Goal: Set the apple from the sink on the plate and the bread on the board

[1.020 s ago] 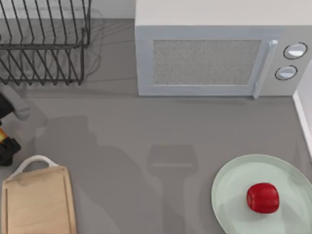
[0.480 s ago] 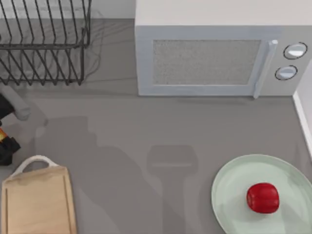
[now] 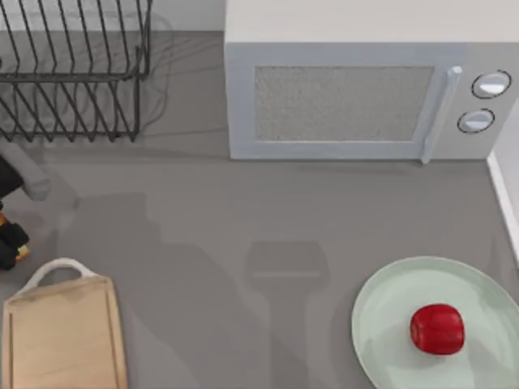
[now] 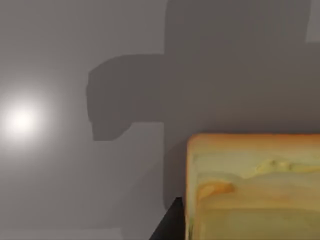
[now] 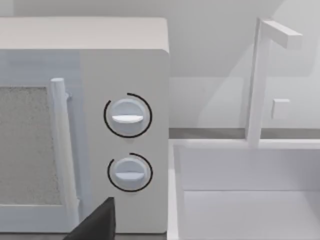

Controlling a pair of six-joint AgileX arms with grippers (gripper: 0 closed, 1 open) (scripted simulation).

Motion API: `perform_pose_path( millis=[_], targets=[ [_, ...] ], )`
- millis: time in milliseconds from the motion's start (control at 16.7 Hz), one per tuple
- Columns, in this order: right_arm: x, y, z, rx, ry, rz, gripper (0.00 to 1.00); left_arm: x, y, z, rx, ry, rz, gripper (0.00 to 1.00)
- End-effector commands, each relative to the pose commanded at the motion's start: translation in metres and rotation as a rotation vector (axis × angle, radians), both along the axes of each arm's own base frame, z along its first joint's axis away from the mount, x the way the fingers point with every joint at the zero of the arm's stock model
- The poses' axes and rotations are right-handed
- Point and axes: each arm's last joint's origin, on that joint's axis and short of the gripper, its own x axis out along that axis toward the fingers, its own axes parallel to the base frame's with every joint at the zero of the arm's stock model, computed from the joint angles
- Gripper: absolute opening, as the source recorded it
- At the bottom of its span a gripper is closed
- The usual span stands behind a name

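At the top view's far left edge, my left gripper [image 3: 10,241] hangs just beyond the board's white loop handle. An orange corner of the bread [image 3: 22,253] peeks out from it. In the left wrist view the bread [image 4: 255,185] sits close up, golden on top with pale sides, and a dark finger [image 4: 170,227] presses its side, so the gripper is shut on it above grey counter. The tan board [image 3: 61,336] lies bare at the front left. The red apple [image 3: 437,328] rests on the mint-green plate [image 3: 381,324] at the front right. The right wrist view looks into the white sink [image 5: 250,200].
A white microwave [image 3: 340,101] spans the back, with its knobs [image 5: 127,116] seen in the right wrist view. A black wire dish rack [image 3: 73,73] stands at the back left. The sink rim [image 3: 504,203] runs along the right edge, with a faucet [image 5: 257,80] behind the basin.
My left gripper has shifted slightly at the left edge, and the orange bit of bread now shows on its side nearer the board. Apple, plate and board have not moved.
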Motion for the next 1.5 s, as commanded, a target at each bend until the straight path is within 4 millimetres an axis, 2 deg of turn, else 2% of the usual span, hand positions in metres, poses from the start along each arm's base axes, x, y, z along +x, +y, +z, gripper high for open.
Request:
perform_pose_path(
  millis=[360,540,720,960,1080,1500],
  targets=[
    [0.0,0.0,0.0,0.0,0.0,0.0,1.0,0.0,0.0,0.0,0.0,0.0,0.0,0.0],
    [0.0,0.0,0.0,0.0,0.0,0.0,1.0,0.001,-0.001,0.01,-0.006,-0.01,0.002,0.0],
    [0.0,0.0,0.0,0.0,0.0,0.0,1.0,0.004,-0.001,0.036,-0.007,-0.008,-0.002,0.0],
    [0.0,0.0,0.0,0.0,0.0,0.0,1.0,0.001,-0.001,0.083,-0.009,0.013,0.0,0.0],
    [0.0,0.0,0.0,0.0,0.0,0.0,1.0,0.0,-0.001,0.101,-0.007,-0.001,0.002,0.0],
    [0.0,0.0,0.0,0.0,0.0,0.0,1.0,-0.003,-0.005,0.103,-0.006,0.0,0.024,0.0]
  ],
)
